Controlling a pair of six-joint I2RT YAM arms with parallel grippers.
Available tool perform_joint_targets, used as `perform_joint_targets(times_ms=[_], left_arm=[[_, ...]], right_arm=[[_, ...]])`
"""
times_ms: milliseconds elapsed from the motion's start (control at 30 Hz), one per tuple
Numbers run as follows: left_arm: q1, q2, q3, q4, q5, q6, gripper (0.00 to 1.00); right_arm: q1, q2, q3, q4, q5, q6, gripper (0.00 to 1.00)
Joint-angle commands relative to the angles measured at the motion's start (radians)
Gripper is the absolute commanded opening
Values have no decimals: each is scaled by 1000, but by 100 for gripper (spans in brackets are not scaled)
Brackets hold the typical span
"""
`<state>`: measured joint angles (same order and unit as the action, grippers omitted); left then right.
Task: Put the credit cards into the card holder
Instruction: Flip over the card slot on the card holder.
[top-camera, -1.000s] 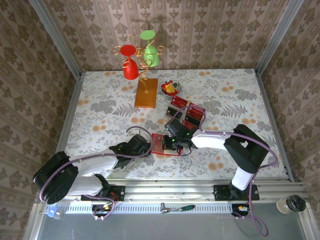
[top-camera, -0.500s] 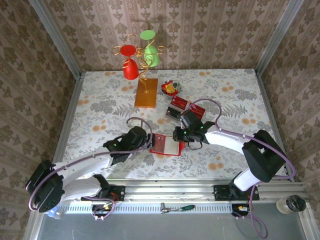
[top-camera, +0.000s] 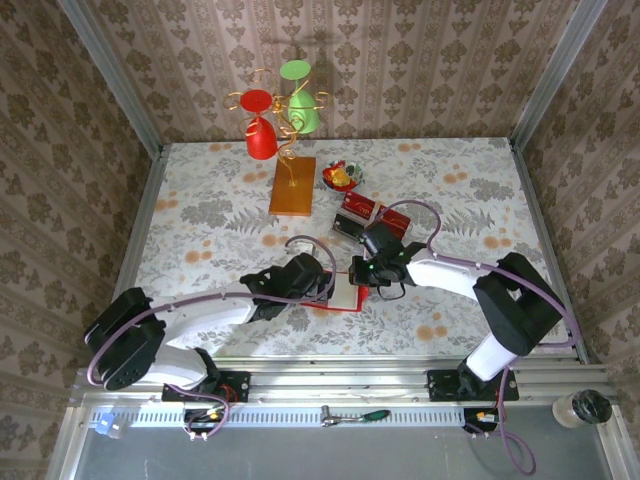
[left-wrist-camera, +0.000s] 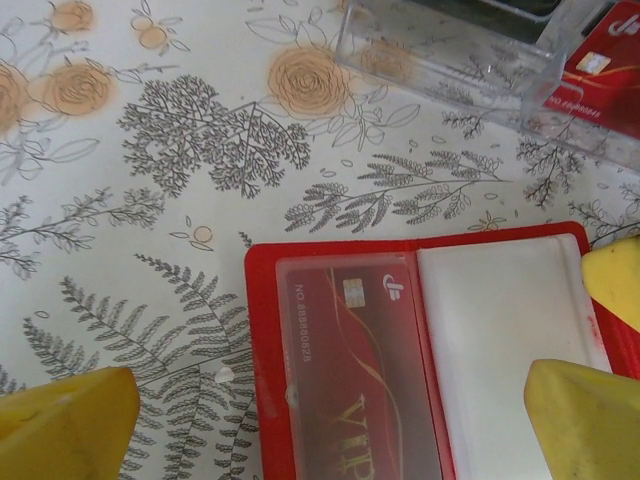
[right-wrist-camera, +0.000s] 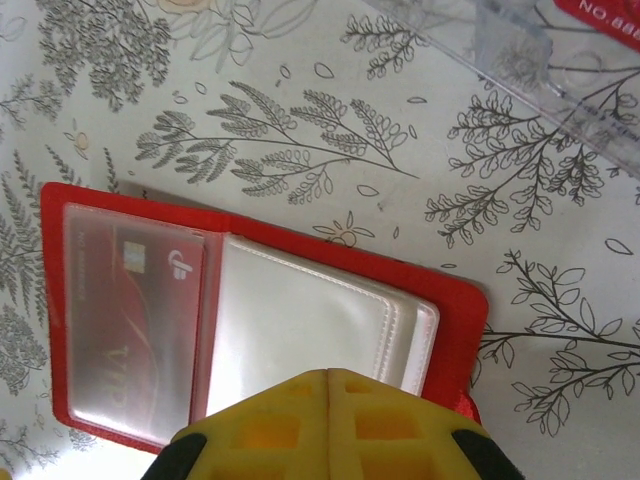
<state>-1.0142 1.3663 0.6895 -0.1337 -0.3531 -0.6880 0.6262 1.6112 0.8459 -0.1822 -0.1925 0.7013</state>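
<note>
From above, both arms meet over the open glossy red folding card holder (top-camera: 345, 298) near the front edge of the floral tabletop (top-camera: 200, 220). Left wrist: left jaws spread wide, yellow pads (left-wrist-camera: 62, 425) straddling the holder, a red gold-lettered credit card (left-wrist-camera: 350, 400) sleeved inside. Right wrist: right jaws shut, empty, over its pale pocket.

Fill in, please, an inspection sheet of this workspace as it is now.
Surface: flowered tablecloth, lying flat.
Job's things: card holder lies open, one credit card tucked inside; other cards in the clear tray.
Clutter: cup stand, small bowl.
Grippers: left gripper open above the holder; right gripper shut at its edge.
Cables: purple cable along each arm.
Surroundings: patterned walls, metal frame, screwdriver on the front rail.
</note>
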Motion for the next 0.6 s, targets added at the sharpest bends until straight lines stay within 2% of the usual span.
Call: perform_joint_targets(times_ms=[0,567], left_arm=[[-6,26,-9,46,18,-10,100],[-14,112,-28,102,52,16,100]], right_arm=[[-5,30,14,10,-26,-27,6],[3,115,21,79,-88,20,4]])
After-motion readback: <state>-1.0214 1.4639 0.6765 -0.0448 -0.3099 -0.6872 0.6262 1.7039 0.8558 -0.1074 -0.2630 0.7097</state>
